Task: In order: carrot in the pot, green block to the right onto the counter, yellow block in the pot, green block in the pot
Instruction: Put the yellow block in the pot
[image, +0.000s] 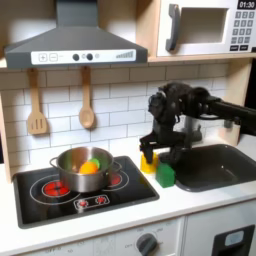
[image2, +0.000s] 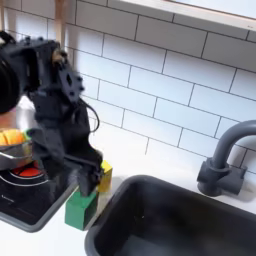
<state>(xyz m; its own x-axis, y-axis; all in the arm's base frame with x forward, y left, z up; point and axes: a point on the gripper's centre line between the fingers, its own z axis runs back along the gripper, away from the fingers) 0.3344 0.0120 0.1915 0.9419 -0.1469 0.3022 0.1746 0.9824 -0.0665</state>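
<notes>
Hovering low over the pale table (image: 190, 205), the black end effector (image: 150, 158) is open at the small yellow plastic block (image: 148, 164), close to the bright green plastic cube (image: 165, 175).

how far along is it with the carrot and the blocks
Done: the carrot lies in the pot. In hand: the gripper is at the yellow block, with the green block beside it on the counter. Left: both blocks into the pot.
</notes>
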